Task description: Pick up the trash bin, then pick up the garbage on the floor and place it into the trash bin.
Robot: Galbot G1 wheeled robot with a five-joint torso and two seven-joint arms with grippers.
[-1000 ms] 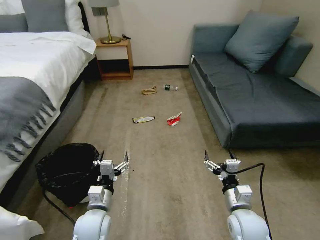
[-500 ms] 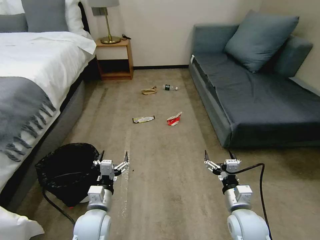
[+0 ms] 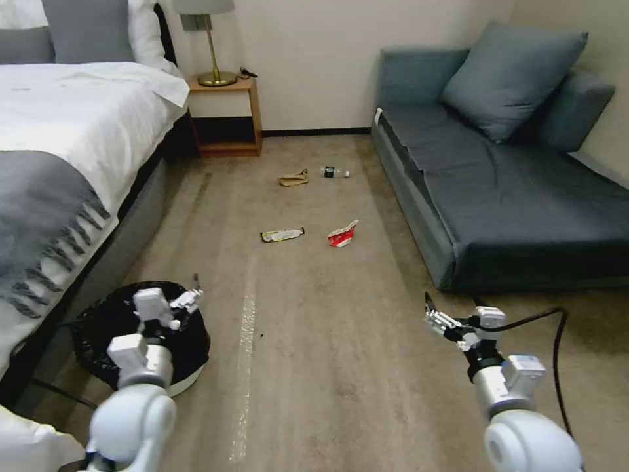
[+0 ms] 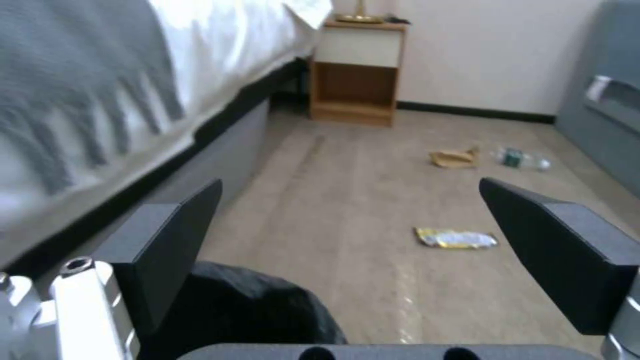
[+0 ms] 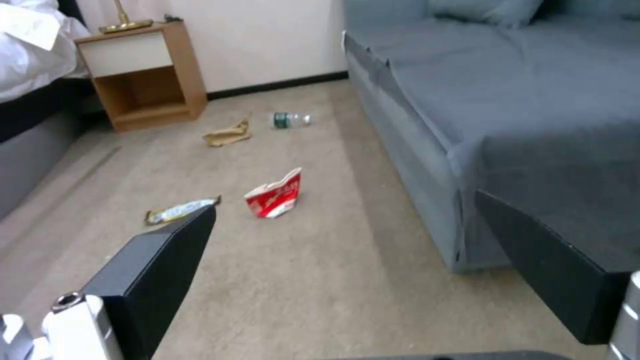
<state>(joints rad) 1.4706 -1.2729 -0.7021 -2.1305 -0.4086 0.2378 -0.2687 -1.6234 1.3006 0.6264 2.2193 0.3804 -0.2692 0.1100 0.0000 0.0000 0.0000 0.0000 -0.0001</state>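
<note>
Hovering over the bin [image 3: 190, 367], left gripper [image 3: 175, 303]: fingers [image 4: 173, 240] spread wide, holding nothing, placed above the black-lined rim, apparently to take hold of it. Bin: on the floor [image 3: 314, 354] beside the bed [image 3: 59, 164], not lifted. Right gripper [image 3: 458, 314]: released, empty, held low near the sofa [image 3: 524, 196], clear of the work. Garbage, well ahead on the carpet: wrapper [image 3: 282, 234] and carton [image 3: 343, 235] nearer; paper [image 3: 293, 177] and bottle [image 3: 334, 172] farther, by the nightstand [image 3: 226, 118]. None collected.
</note>
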